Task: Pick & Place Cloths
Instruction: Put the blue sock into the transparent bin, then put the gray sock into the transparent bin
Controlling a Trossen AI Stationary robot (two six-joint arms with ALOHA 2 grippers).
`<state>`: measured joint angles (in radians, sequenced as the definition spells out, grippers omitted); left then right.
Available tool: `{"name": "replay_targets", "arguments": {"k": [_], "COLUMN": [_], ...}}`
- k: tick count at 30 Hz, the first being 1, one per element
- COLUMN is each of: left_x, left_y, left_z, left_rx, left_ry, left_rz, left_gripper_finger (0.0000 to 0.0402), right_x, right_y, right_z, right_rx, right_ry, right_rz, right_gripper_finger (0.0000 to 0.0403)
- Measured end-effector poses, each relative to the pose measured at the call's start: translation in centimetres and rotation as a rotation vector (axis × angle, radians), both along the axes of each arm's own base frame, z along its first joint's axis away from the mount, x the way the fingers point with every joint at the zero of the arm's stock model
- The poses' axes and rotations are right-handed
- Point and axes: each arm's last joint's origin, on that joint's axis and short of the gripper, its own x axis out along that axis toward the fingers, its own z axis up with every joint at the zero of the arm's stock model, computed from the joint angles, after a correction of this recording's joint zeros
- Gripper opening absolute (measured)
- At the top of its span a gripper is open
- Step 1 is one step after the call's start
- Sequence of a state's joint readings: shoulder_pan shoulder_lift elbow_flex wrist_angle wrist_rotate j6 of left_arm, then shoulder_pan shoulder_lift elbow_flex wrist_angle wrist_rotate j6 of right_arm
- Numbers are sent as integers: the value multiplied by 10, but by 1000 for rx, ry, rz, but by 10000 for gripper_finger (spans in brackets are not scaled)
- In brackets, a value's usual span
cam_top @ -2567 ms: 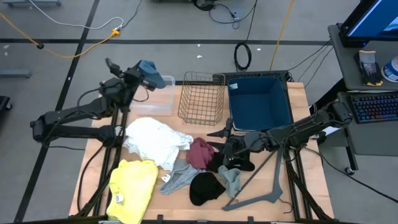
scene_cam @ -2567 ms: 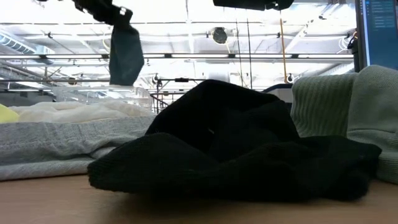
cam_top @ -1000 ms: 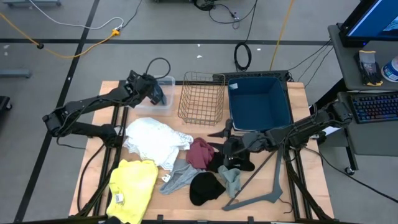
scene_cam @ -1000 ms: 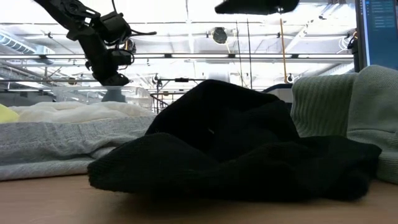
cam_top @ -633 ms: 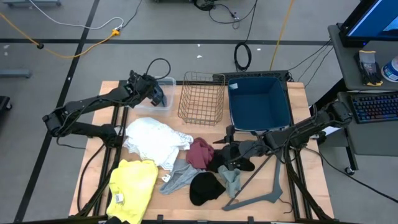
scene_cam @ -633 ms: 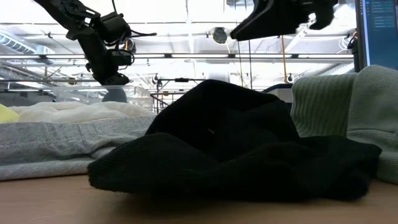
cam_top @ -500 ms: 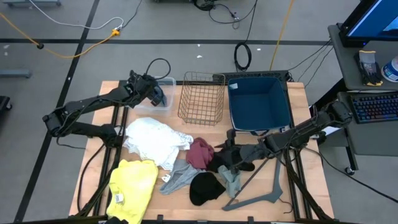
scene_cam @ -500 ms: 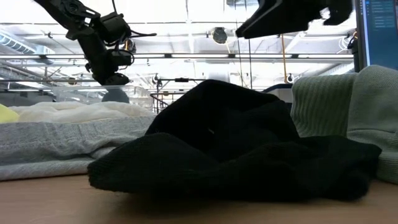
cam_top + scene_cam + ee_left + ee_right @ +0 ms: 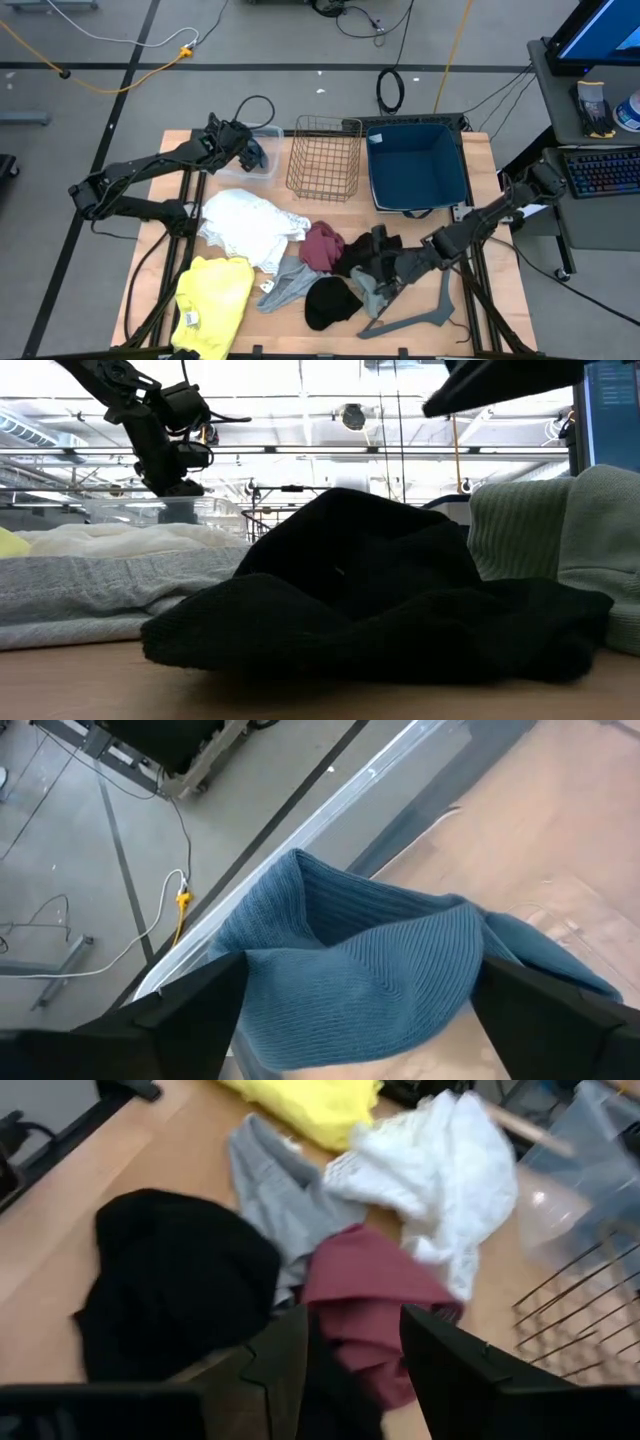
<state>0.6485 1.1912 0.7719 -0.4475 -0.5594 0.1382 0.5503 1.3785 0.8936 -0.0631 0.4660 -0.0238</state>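
My left gripper [image 9: 246, 150] hangs open over a clear plastic bin [image 9: 268, 160] at the table's far left. The blue cloth [image 9: 340, 920] lies in the bin between its spread fingers. My right gripper [image 9: 381, 268] is open, low over the pile of cloths near the table's middle. Its fingers point at the maroon cloth [image 9: 370, 1295]. A black cloth [image 9: 180, 1290], a grey one [image 9: 280, 1200], the white one [image 9: 250, 225] and the yellow one [image 9: 212, 305] lie flat on the table. A grey-green piece [image 9: 371, 292] lies under the right wrist. My left gripper [image 9: 362, 970] comes down from above with one finger on either side of the blue cloth's bunched top fold [image 9: 380, 985]. The cloth rests in the bin. Whether the fingers touch it, I cannot tell.
A wire basket [image 9: 325, 160] and a blue tub [image 9: 418, 170] stand at the far edge, right of the clear bin. A grey plastic hanger [image 9: 420, 312] lies near the front right, beside my right arm. In the low view the black cloth [image 9: 370, 590] fills the foreground.
My left gripper has opened over the clear bin and let go of the blue cloth, which now lies in the bin. My right gripper has moved toward the table's near edge and a little right, coming down over the pile.
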Motion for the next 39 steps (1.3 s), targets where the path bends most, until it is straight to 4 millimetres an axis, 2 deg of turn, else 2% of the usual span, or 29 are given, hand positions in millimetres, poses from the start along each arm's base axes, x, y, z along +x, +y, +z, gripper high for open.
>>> {"name": "replay_targets", "arguments": {"k": [8, 13, 23, 28, 32, 39], "left_x": [0, -2, -1, -1, 2, 6], "left_y": [0, -2, 1, 0, -3, -7], "left_z": [0, 0, 47, 66, 73, 74], "left_rx": [3, -26, -125, -155, -225, -353], "left_ry": [40, 56, -59, -111, -173, -262], "left_rz": [-30, -31, -11, 2, -69, -195], "left_gripper_finger": [371, 366, 365, 365, 365, 365], "right_x": [-10, -11, -11, -11, -12, -20], "right_y": [10, 12, 13, 14, 17, 25], "right_z": [-4, -5, -5, -6, -6, -9], "right_rx": [78, 118, 125, 201, 273, 318], "right_ry": [50, 80, 83, 116, 157, 222], "right_rz": [-22, 32, 34, 58, 104, 139], "right_gripper_finger": [174, 174, 175, 177, 175, 174]}}
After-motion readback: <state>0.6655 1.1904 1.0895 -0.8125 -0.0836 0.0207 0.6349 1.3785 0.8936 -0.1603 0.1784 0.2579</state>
